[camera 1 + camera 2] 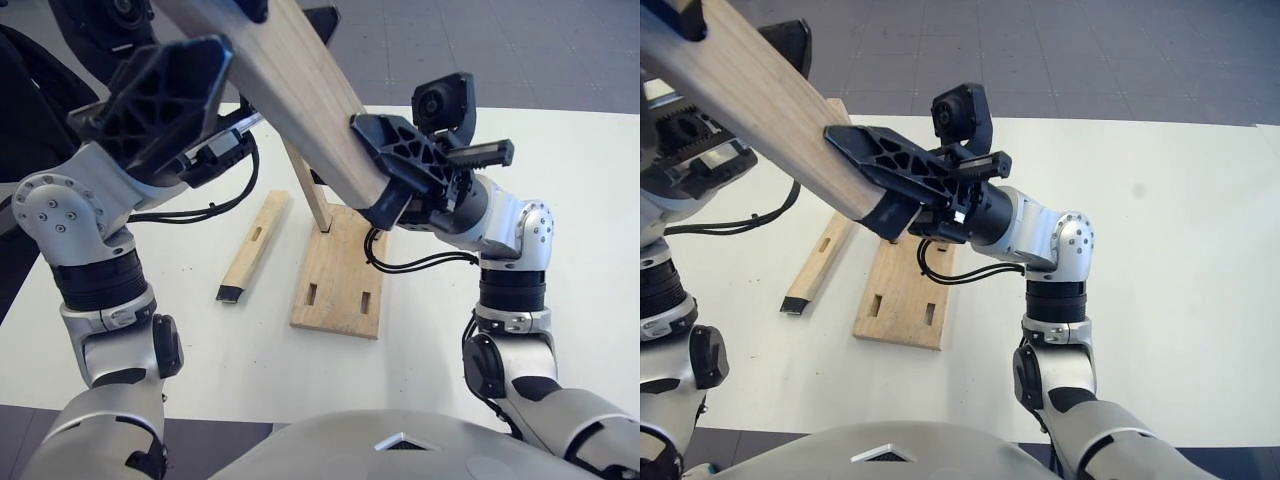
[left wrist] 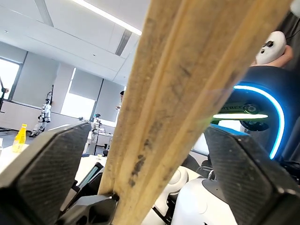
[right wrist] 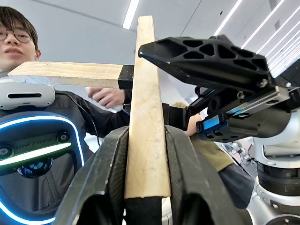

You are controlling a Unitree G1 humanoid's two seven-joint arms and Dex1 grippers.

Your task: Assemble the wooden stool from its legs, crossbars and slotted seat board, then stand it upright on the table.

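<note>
While right gripper jaws are clamping leg, left gripper jaws are sitting apart around it; right wrist view is showing crossbar at leg's far end.

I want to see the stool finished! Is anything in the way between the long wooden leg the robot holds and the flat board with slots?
Yes, partly. A thin wooden bar stands tilted on the far end of the slotted wooden seat board, beneath the raised wooden leg. The board's two near slots lie uncovered.
</note>
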